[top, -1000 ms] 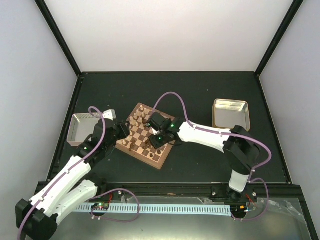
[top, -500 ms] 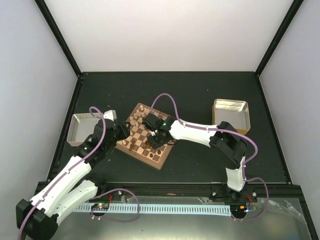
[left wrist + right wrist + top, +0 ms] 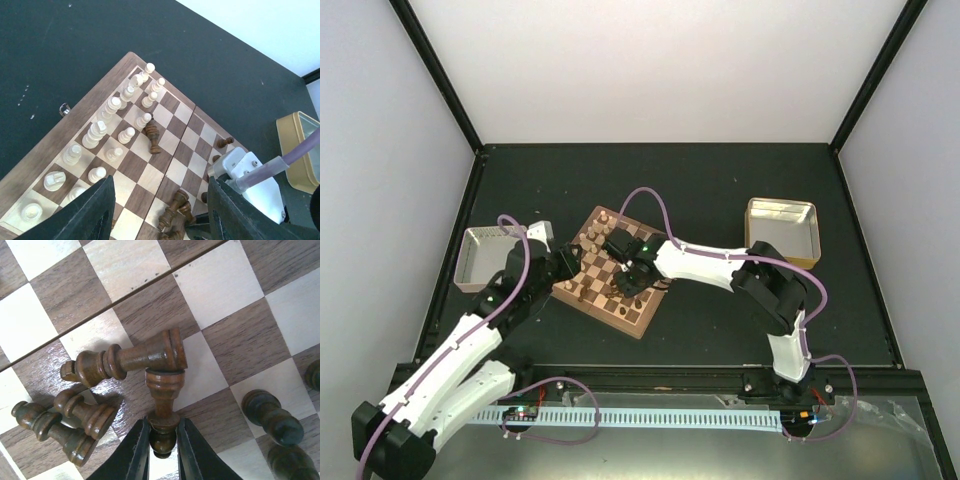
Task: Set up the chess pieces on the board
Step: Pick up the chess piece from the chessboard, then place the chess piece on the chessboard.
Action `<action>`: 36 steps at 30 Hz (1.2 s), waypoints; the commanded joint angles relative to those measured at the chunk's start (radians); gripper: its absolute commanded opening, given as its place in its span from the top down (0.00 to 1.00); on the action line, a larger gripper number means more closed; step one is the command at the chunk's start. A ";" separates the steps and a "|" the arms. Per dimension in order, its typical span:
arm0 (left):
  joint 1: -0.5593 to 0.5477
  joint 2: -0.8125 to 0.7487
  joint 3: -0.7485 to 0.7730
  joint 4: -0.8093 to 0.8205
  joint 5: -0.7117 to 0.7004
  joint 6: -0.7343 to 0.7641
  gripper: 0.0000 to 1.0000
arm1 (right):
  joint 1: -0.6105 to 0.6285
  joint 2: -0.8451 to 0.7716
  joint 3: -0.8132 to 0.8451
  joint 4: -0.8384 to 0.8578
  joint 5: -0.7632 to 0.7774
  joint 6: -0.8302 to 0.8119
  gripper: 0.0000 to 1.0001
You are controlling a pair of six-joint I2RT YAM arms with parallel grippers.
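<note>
While the left claw (image 3: 160, 200) hangs open, empty, the right claw (image 3: 163, 434) has pinched a fallen dark piece (image 3: 164, 390).

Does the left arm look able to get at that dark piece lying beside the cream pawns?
Probably yes. The left claw hangs open above the board, the fallen dark piece lies uncovered, and the right claw pinches another dark piece elsewhere. Cream pawns could crowd it.

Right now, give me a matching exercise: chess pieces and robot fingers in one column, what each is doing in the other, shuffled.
1 cream pieces
2 heap of dark pieces
3 left fingers
4 right fingers

A pinching one dark piece
B upright in rows on the board
C tipped over together
D apart, empty

Pairs: 1-B, 2-C, 3-D, 4-A
</note>
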 commanded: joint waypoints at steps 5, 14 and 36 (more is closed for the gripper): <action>0.009 -0.017 -0.027 0.070 0.088 -0.033 0.45 | 0.002 -0.031 -0.030 0.049 0.042 -0.038 0.87; 0.015 0.013 -0.084 0.211 0.290 -0.104 0.34 | 0.002 -0.203 -0.149 0.225 0.043 -0.099 0.91; 0.058 0.258 -0.060 0.426 0.732 -0.201 0.29 | -0.002 -0.461 -0.361 0.492 -0.176 -0.245 0.91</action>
